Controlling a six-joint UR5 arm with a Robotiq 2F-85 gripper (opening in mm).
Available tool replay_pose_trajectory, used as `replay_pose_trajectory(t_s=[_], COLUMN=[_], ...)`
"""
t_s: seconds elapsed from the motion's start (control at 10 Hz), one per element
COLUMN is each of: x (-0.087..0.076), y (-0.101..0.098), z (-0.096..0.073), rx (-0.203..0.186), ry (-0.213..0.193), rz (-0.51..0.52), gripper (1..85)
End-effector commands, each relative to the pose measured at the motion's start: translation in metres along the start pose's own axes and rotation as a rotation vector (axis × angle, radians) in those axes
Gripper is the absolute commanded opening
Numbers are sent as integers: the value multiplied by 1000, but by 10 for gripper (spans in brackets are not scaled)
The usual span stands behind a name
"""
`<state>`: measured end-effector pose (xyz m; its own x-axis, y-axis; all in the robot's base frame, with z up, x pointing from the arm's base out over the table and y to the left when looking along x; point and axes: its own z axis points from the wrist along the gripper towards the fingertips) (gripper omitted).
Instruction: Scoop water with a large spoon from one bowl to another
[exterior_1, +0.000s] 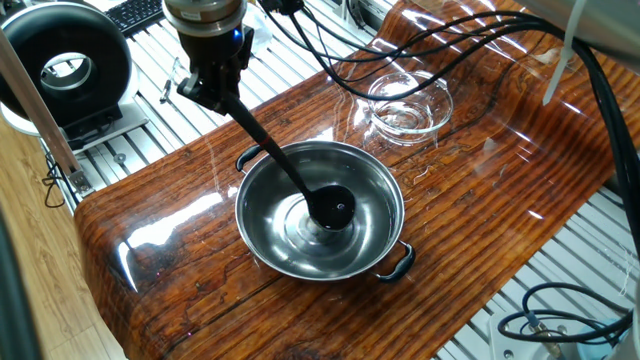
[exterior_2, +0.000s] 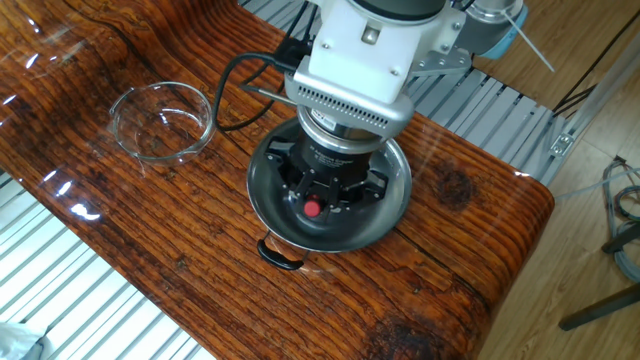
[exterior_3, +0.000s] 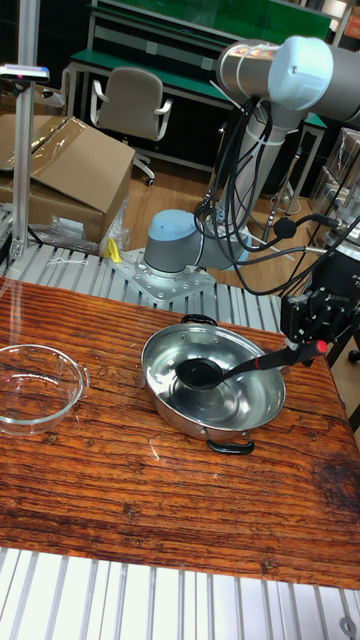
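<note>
1. The large spoon (exterior_1: 333, 207) is black, and its round head sits low in the middle of the steel bowl (exterior_1: 375, 185)
2. Its long thin handle goes up at a slant, over the bowl's rim, to the gripper (exterior_1: 212, 88)
3. The gripper is closed on the top end of the handle and hangs outside the bowl, above its rim
4. The water (exterior_1: 285, 225) is hard to see; there are only shiny spots in the bottom of the steel bowl
5. The steel bowl has two small black handles and stands on the wooden table (exterior_1: 500, 190), near its middle
6. The glass bowl (exterior_1: 409, 104) stands apart from the steel bowl, closer to one end of the table and near its edge
7. Black cables (exterior_1: 440, 40) hang in the air above the glass bowl
</note>
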<state>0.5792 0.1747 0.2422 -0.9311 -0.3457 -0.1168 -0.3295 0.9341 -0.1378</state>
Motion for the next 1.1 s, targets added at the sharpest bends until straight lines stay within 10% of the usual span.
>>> replay_pose_trajectory(t_s=[0.0,1.0], x=[-5,-30], y=[2,-1], z=[0,-2], rx=[-12,0], ry=[-16,-113], rz=[5,6], gripper=[10,10])
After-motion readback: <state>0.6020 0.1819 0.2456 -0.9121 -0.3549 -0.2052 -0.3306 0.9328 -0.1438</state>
